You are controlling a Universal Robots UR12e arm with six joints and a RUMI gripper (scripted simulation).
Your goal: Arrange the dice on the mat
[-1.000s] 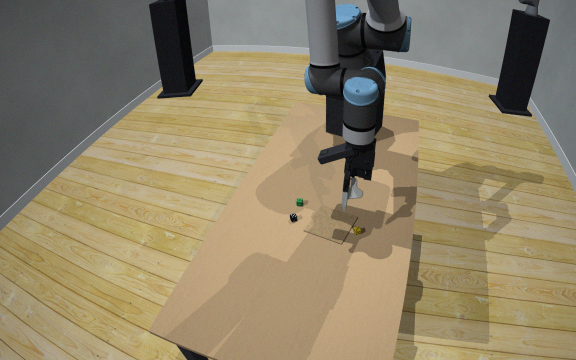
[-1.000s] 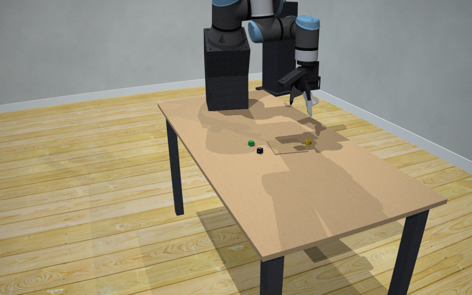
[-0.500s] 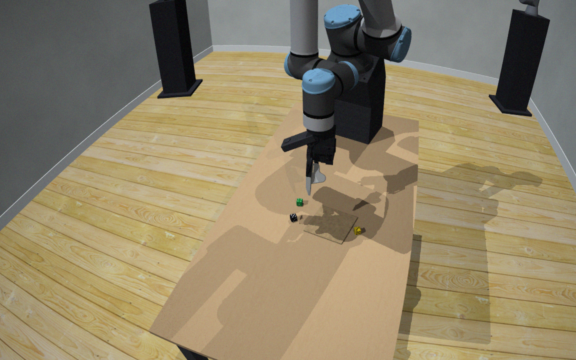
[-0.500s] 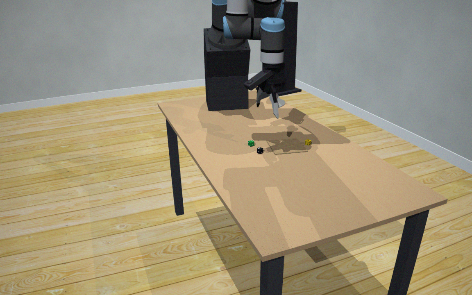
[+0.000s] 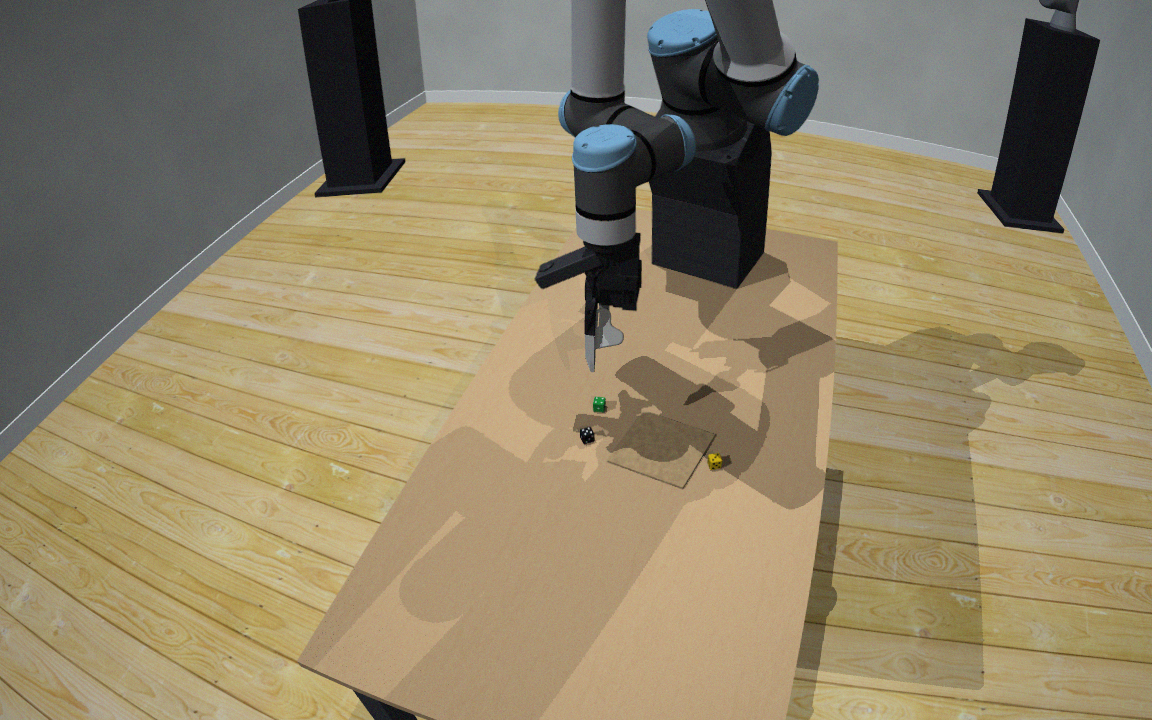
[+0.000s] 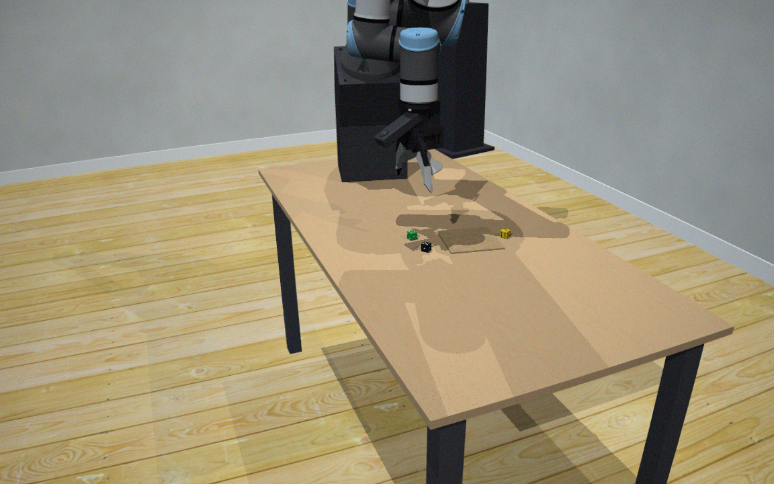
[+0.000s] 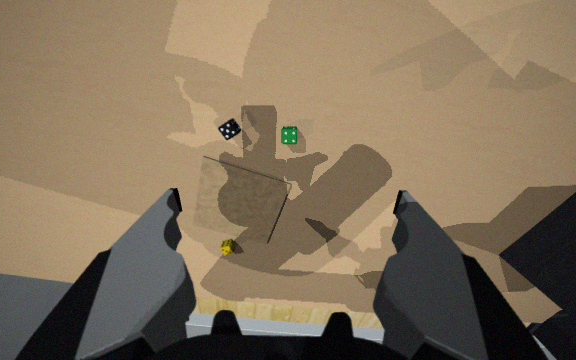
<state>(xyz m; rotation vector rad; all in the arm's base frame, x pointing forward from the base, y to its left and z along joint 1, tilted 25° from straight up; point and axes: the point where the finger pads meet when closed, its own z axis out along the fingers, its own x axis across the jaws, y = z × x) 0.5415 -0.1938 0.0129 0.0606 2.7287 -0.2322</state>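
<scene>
Three small dice lie on the table around a thin square brown mat (image 5: 661, 448) (image 6: 471, 239) (image 7: 240, 200), none of them on it. The green die (image 5: 599, 403) (image 6: 412, 235) (image 7: 289, 135) shows four pips on top. The black die (image 5: 586, 435) (image 6: 425, 246) (image 7: 229, 129) shows five pips and sits turned at an angle. The yellow die (image 5: 715, 461) (image 6: 505, 232) (image 7: 226, 246) lies just off the mat's opposite side. My gripper (image 5: 596, 344) (image 6: 418, 173) (image 7: 287, 191) is open and empty, hanging well above the table, behind the green die.
The robot's dark pedestal (image 5: 710, 214) stands at the table's far end. Two black pillars (image 5: 345, 94) (image 5: 1038, 125) stand on the floor beyond. The table edge shows near the yellow die in the wrist view.
</scene>
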